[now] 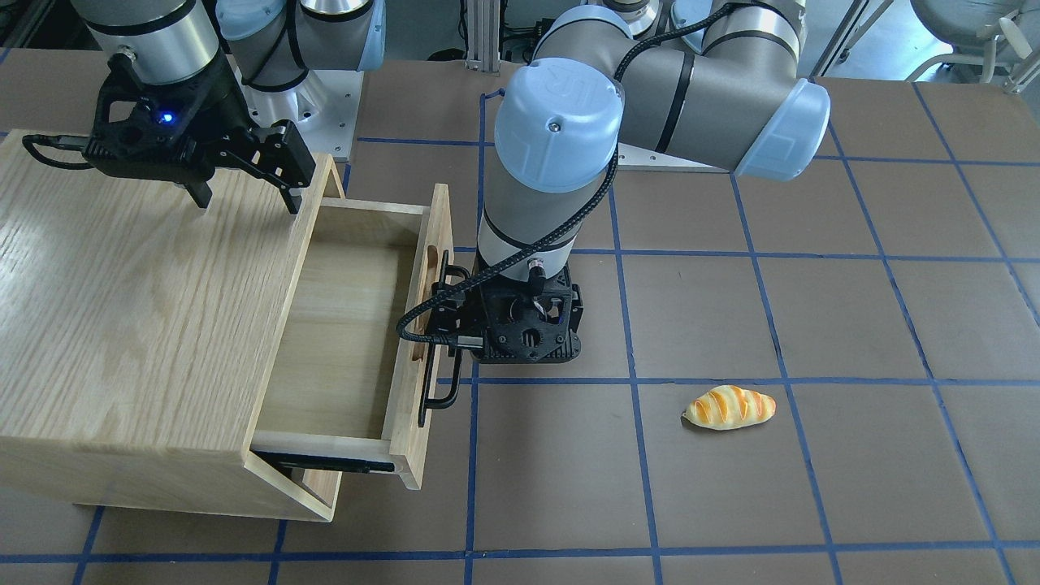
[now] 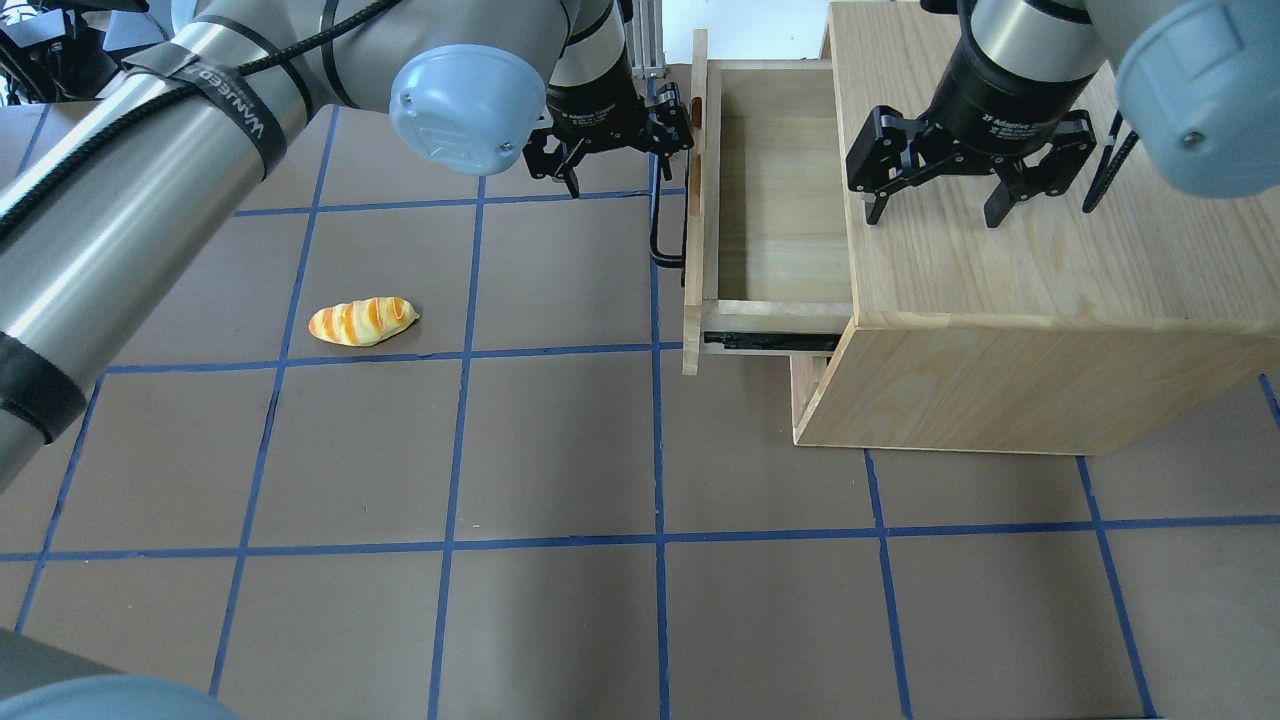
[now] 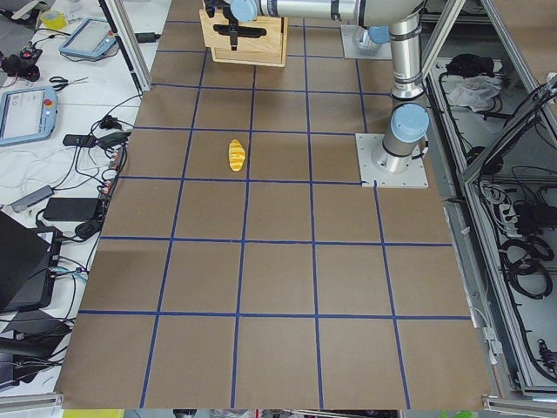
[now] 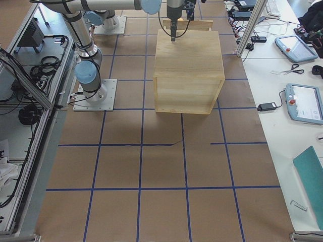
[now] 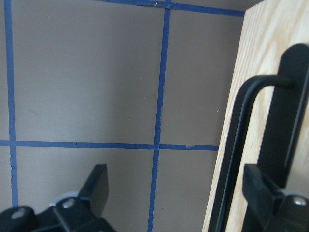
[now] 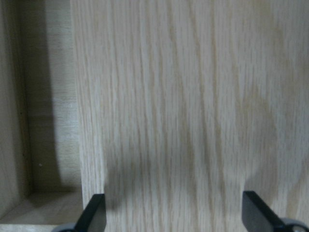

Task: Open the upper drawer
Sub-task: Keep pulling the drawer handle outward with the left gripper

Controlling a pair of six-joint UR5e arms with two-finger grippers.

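The upper drawer [image 2: 770,190] stands pulled well out of the oak cabinet [image 2: 1000,300], and its inside is bare. Its front panel [image 1: 428,268] carries a black bar handle [image 2: 657,225] and an oblong slot. My left gripper [image 2: 625,160] is open near the middle of the handle. In the left wrist view [image 5: 178,188] the bar [image 5: 236,145] runs just inside the right-hand finger [image 5: 260,186]; I cannot tell whether they touch. My right gripper [image 2: 935,205] is open and empty, pointing down over the cabinet top [image 6: 169,111].
A toy bread loaf [image 2: 362,321] lies on the brown, blue-taped table to my left of the drawer; it also shows in the front view [image 1: 729,406]. A black slide rail [image 2: 770,341] shows under the drawer's near side. The cabinet stands on the table's right part.
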